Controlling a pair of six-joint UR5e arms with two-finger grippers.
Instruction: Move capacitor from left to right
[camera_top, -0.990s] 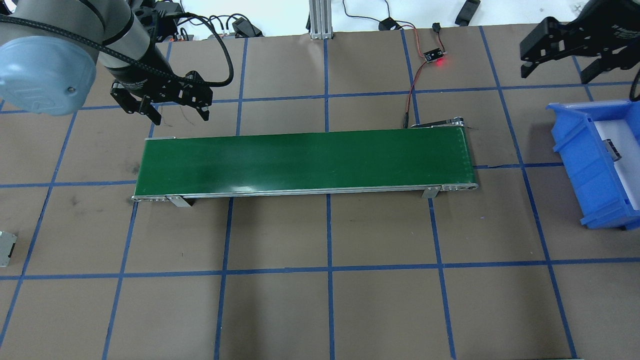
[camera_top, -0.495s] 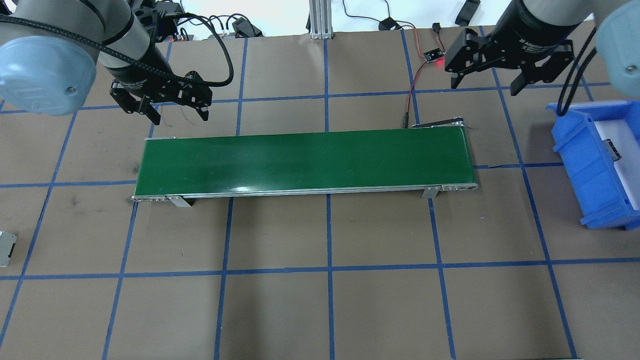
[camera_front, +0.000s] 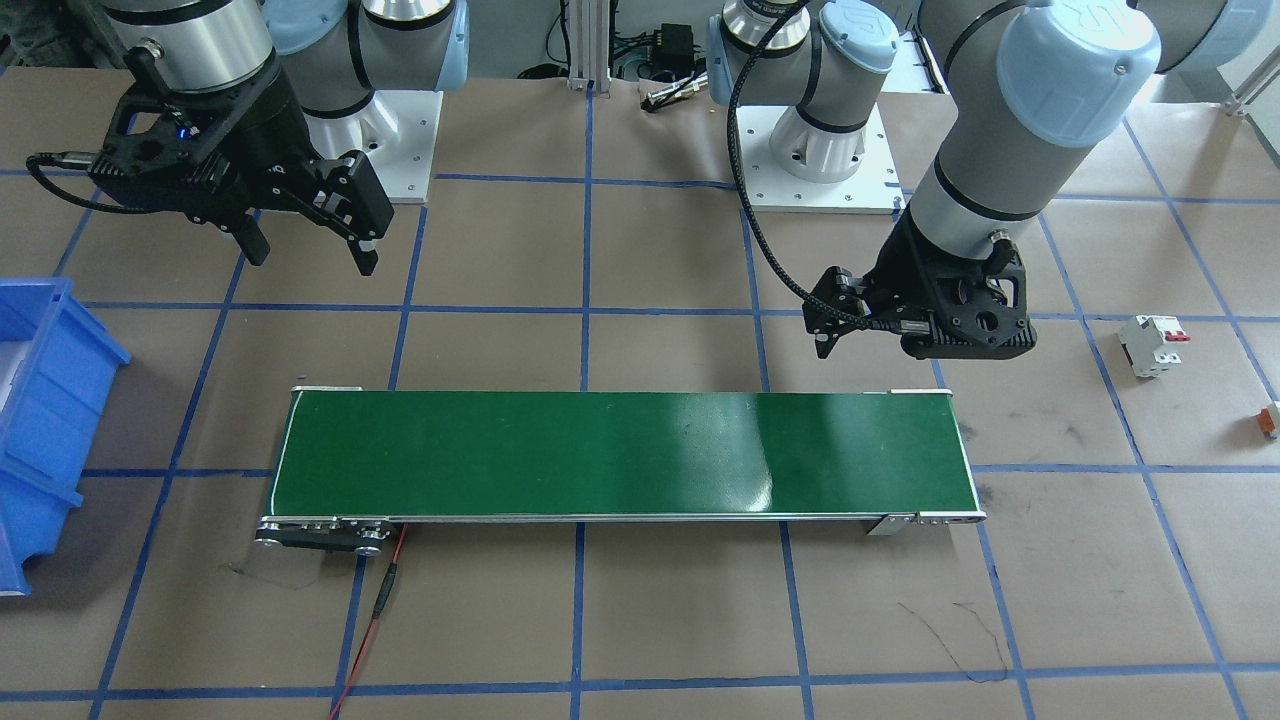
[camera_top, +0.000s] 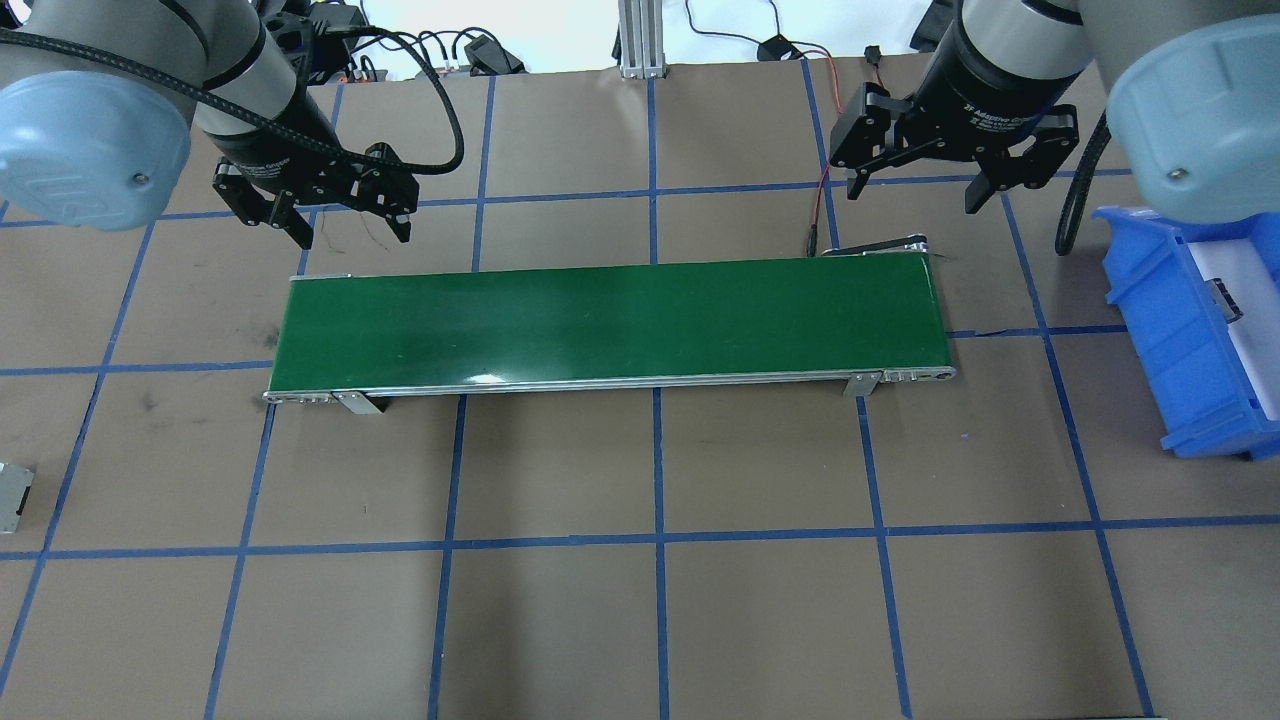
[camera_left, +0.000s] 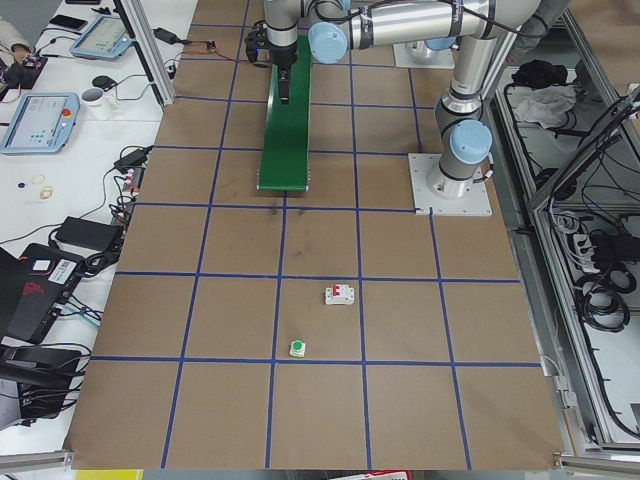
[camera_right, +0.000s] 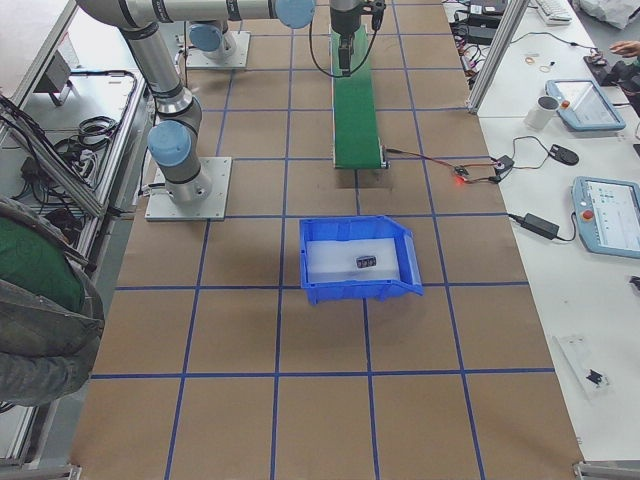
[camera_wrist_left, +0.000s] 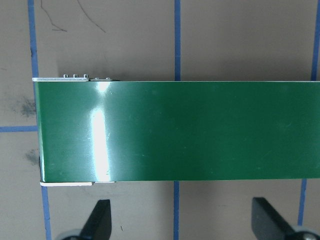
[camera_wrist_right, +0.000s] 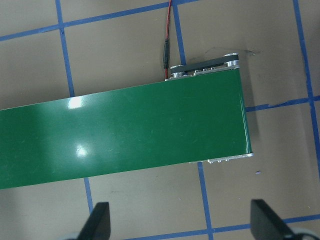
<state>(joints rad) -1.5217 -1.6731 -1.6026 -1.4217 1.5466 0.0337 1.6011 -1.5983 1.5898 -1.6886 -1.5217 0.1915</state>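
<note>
A small dark part with a silvery end, which looks like the capacitor (camera_right: 366, 262), lies in the blue bin (camera_right: 318, 285); it also shows in the overhead view (camera_top: 1226, 298). My left gripper (camera_top: 353, 237) is open and empty, above the table just behind the left end of the green conveyor belt (camera_top: 610, 320). Its open fingers (camera_wrist_left: 100, 217) show in the left wrist view. My right gripper (camera_top: 912, 198) is open and empty, above the table behind the belt's right end, left of the bin. It also shows in the front-facing view (camera_front: 312, 258). No part lies on the belt.
A white circuit breaker (camera_front: 1150, 343) with red switches and a tiny orange-and-white part (camera_front: 1270, 420) lie on the table on my left side. The tiny part (camera_left: 297, 348) has a green top. A red wire (camera_front: 375, 610) runs from the belt's motor end.
My right arm has swung in from the far right, away from the bin, and its gripper now hangs behind the belt's right end. My left gripper has barely moved.
</note>
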